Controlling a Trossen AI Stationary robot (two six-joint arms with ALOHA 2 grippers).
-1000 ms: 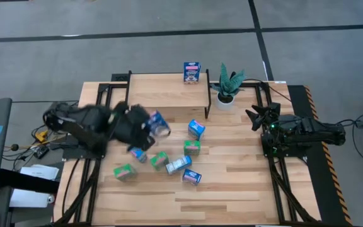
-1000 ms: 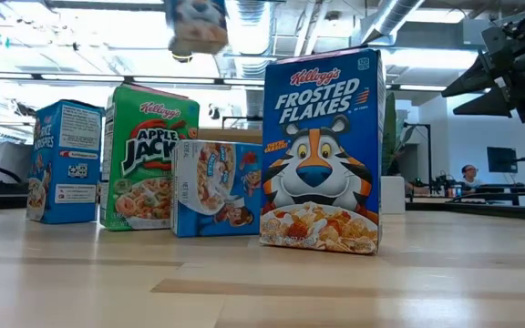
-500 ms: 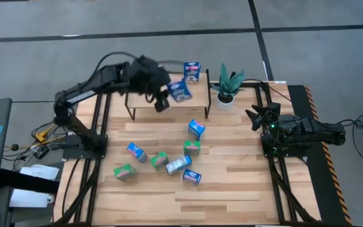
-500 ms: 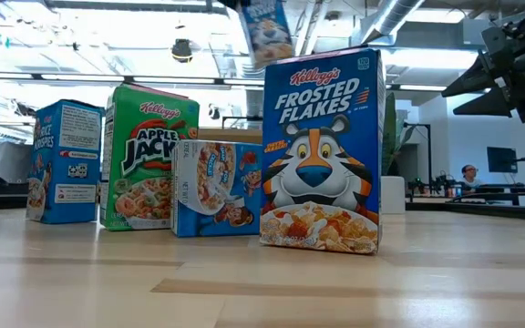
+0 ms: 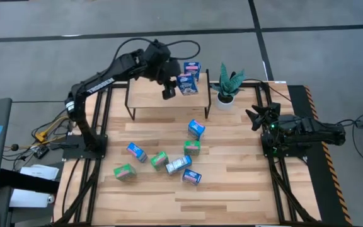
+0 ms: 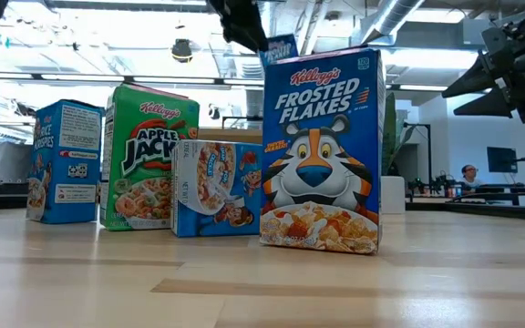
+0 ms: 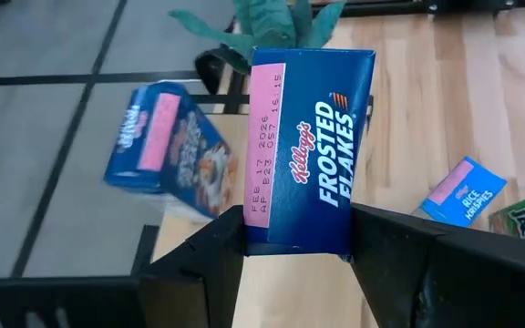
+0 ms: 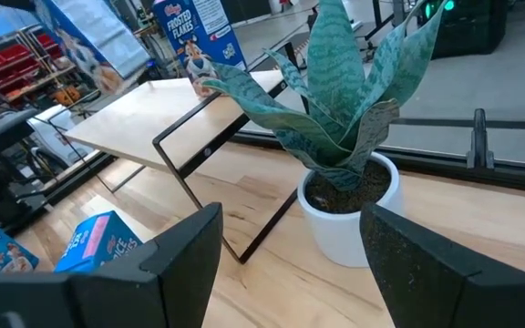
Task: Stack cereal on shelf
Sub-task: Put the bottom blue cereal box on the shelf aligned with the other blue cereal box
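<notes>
A small blue cardboard Frosted Flakes box (image 7: 301, 153) is clamped by the left gripper (image 7: 297, 251) above the light-wood, black-legged shelf (image 5: 150, 99), while the right gripper (image 5: 256, 117) is held spread apart.

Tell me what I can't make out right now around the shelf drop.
- Blue Frosted Flakes box in the left gripper: high view can't show its clearance above the light-wood shelf.
- Low view: big front box hides the shelf.
- Blue box already on the shelf: blurred in left wrist view.

On your shelf (image 5: 150, 94), the nine o'clock half lay bare; at three o'clock a standing box (image 5: 192, 71) was at the back, with the potted plant (image 5: 227, 86) beside the shelf.
</notes>
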